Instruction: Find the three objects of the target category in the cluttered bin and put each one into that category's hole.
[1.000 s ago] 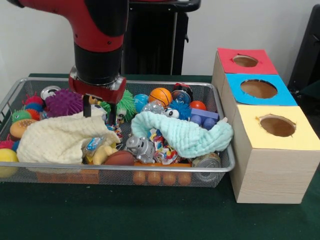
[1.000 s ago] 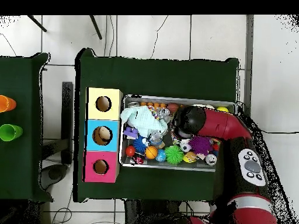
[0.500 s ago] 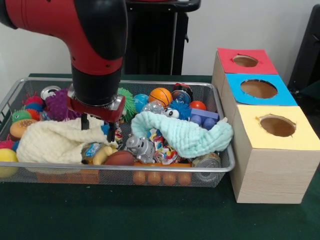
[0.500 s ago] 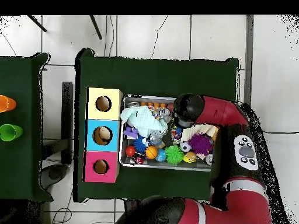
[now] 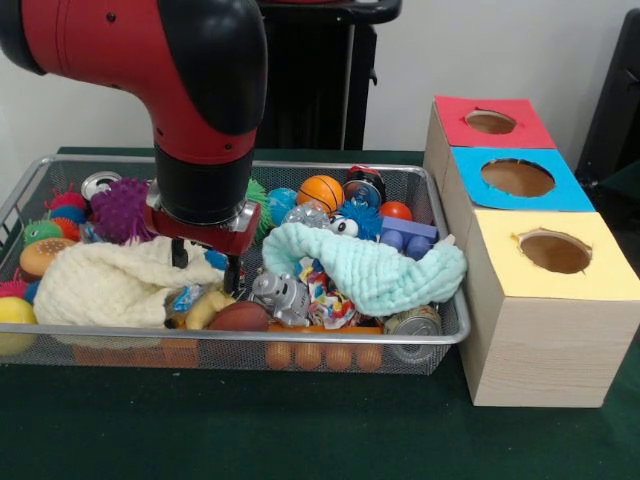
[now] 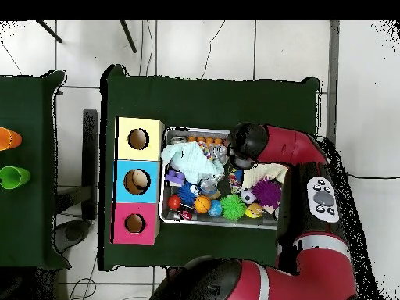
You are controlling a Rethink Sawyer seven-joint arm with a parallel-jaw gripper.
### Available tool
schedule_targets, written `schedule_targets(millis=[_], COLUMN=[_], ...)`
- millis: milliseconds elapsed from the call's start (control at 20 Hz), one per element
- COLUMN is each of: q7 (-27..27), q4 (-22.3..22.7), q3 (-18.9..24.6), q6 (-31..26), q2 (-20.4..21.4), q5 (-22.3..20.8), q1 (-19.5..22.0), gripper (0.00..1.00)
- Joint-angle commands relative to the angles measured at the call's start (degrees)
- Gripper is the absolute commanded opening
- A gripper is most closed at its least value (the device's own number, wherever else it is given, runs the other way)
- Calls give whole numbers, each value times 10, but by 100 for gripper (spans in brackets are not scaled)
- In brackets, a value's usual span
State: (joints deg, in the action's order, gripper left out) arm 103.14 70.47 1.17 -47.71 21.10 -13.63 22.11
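The bin (image 5: 300, 336) is a silver wire mesh basket full of toys; it also shows in the overhead view (image 6: 226, 225). My gripper (image 5: 206, 264) is open and lowered into the clutter. One finger is at the edge of a cream cloth (image 5: 105, 285), the other just above a yellow toy (image 5: 205, 308) and a brown football (image 5: 238, 317). In the overhead view the arm's wrist (image 6: 248, 144) hides the gripper. Three wooden boxes stand beside the bin, with a red top (image 5: 490, 122), a blue top (image 5: 518, 178) and a yellow top (image 5: 555, 252), each with a round hole.
A mint cloth (image 5: 370, 270) lies over the bin's right half. Around it are a silver robot toy (image 5: 282, 297), an orange basketball (image 5: 321, 192), a purple spiky ball (image 5: 122, 208), a can (image 5: 412, 322) and a row of orange balls (image 5: 320, 355). Two cups (image 6: 8, 156) stand on another table.
My arm has moved along the bin toward the boxes and toward its camera-side edge in the front view. The gripper now sits lower in the clutter, off the purple ball and at the cream cloth's end.
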Motion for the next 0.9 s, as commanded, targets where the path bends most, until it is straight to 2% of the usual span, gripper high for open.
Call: schedule_targets(millis=[50, 250, 500, 900], q7=[-15, -9, -2, 11], q4=[-7, -15, -31, -25], q3=[57, 53, 52, 59], q6=[-5, 6, 37, 106], q2=[-22, -26, -51, -80], q5=[2, -3, -12, -16], q1=[-2, -6, -8, -2], gripper=[100, 100, 100, 100])
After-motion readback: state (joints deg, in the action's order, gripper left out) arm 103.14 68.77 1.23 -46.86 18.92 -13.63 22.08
